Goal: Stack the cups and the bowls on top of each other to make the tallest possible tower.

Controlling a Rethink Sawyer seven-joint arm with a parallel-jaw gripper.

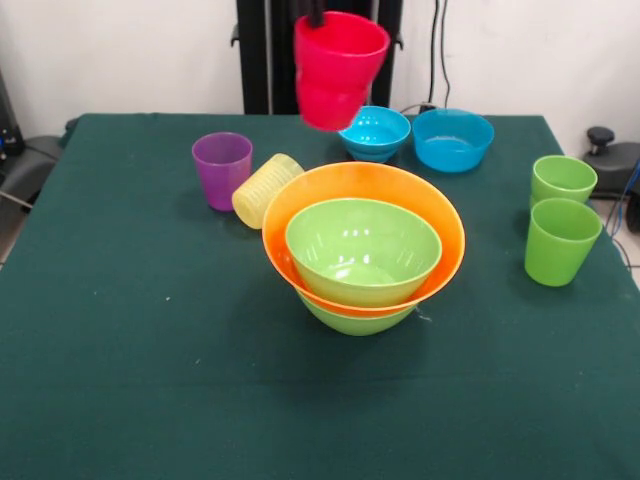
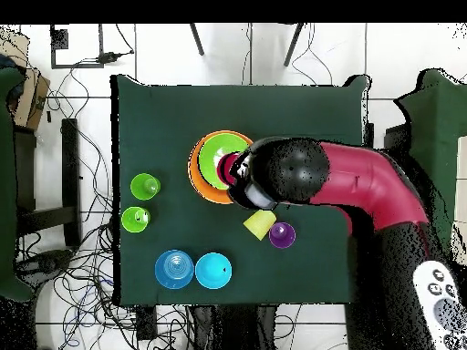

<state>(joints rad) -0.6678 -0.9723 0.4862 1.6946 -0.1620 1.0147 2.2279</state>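
Note:
A red cup [image 1: 338,68] hangs tilted in the air above the stacked bowls, and my gripper [image 1: 316,14] is shut on its rim. Only the dark tips show at the top edge. Below it stands the tower: a lime green bowl [image 1: 362,248] nested in the large orange bowl [image 1: 437,225], which rests in another lime green bowl [image 1: 352,319]. In the overhead view the arm [image 2: 310,178] covers the gripper, and a bit of the red cup [image 2: 228,168] shows beside the green bowl [image 2: 216,149].
A purple cup [image 1: 222,168] stands upright with a ribbed yellow cup [image 1: 265,190] lying on its side next to it. Two blue bowls [image 1: 375,131] [image 1: 452,139] sit at the back. Two light green cups [image 1: 563,179] [image 1: 560,240] stand at the right on the green table [image 1: 120,380].

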